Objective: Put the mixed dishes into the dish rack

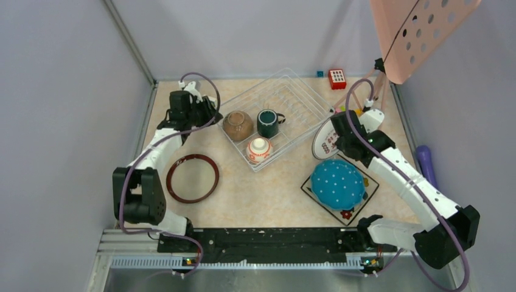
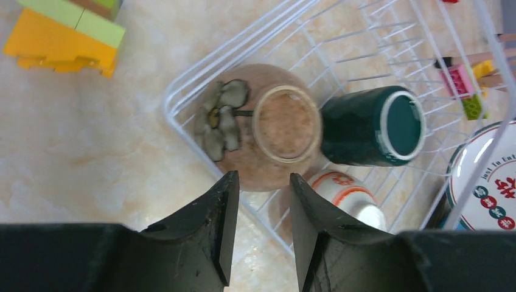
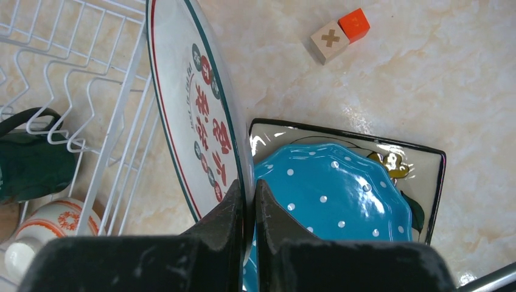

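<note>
Plate of white ceramic with red characters (image 3: 195, 109) stands on edge, its rim pinched between the closed jaws of the right gripper (image 3: 249, 201), with the white wire dish rack (image 3: 118, 121) just beside its left face; the left gripper (image 2: 263, 177) hangs, jaws apart, over the racked brown bowl (image 2: 286, 121)

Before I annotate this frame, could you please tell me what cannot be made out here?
Top view: the right arm hides the white plate's right side.
Right wrist view: the blue dotted plate covers most of the black square plate's pattern.
Left wrist view: the left jaws hide part of the small patterned bowl.
Top view: the red keypad toy's keys are too small to read.
</note>
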Robot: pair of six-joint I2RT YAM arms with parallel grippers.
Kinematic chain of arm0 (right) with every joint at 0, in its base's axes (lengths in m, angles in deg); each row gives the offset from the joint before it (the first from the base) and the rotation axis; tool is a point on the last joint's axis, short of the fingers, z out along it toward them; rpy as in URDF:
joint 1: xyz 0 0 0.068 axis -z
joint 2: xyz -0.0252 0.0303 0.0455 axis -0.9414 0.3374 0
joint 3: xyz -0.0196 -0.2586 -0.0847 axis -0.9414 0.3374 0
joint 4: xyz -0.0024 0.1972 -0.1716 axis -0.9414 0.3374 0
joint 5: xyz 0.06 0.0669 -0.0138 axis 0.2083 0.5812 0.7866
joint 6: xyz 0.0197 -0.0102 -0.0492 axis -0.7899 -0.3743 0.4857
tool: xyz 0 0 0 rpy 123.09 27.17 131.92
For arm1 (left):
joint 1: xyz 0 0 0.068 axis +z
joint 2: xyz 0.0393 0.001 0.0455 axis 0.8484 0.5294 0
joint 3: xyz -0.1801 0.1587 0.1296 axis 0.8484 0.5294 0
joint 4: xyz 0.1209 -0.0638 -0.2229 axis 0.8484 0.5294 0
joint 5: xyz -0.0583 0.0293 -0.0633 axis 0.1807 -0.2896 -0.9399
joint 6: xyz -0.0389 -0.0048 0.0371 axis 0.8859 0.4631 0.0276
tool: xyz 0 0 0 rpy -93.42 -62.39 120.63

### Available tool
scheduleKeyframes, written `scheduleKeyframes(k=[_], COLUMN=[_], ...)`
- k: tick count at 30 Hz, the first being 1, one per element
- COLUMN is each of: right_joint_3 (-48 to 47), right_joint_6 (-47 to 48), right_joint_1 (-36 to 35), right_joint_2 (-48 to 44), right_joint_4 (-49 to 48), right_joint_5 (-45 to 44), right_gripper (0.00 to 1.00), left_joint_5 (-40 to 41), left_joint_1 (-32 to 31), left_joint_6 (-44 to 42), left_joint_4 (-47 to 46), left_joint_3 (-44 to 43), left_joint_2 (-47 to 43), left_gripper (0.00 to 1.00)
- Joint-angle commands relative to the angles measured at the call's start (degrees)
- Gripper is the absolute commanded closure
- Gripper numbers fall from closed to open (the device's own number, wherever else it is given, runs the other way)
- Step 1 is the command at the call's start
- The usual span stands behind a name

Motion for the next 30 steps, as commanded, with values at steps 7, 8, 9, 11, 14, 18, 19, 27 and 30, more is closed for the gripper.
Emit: scheduleKeyframes(k=[7,8,9,11,14,18,19,27,30], right_joint_3=[-13.85,-13.90,-13.50,-12.19,-12.96,-12.99,-12.44,-10.51,-9.59], right_joint_6=[-2.10,-3.94,-5.35,-7.19,-9.85,-13.17,-13.86,-16.62,-17.14], right_joint_1=[0.47,0.47,0.47,0.54,0.56,0.56,0.56,0.56,0.56], right_joint_2=[-5.66,-6.88,-8.39,-11.72,-12.16,-11.53,-11.75,-11.08,-11.17], right_joint_4=[10.99,11.17,10.65,8.64,9.65,11.07,10.52,8.17,6.94], right_joint_5=[10.81,11.91,12.96,14.92,17.29,22.60,23.65,29.29,30.64], right_gripper=[1.00,1.00,1.00,1.00,1.00,1.00,1.00,1.00,1.00], left_joint_5=[-0.90,-2.44,-3.87,-8.24,-11.03,-4.55,-2.52,6.85,10.14], left_joint_1=[-15.86,-17.30,-18.69,-21.96,-28.73,-37.71,-39.58,-50.31,-53.10], left_joint_6=[-12.13,-13.62,-15.07,-19.96,-29.83,-39.58,-42.10,-58.63,-62.27], left_joint_4=[-5.96,-9.49,-12.67,-18.11,-17.77,-18.35,-19.56,-18.83,-16.08], left_joint_3=[1.04,2.66,4.44,7.45,9.59,13.13,14.57,15.84,13.71], left_joint_2=[-15.97,-17.39,-18.70,-20.93,-23.26,-26.58,-27.43,-26.97,-24.00], left_gripper=[0.13,0.11,0.11,0.14,0.15,0.15,0.15,0.17,0.20])
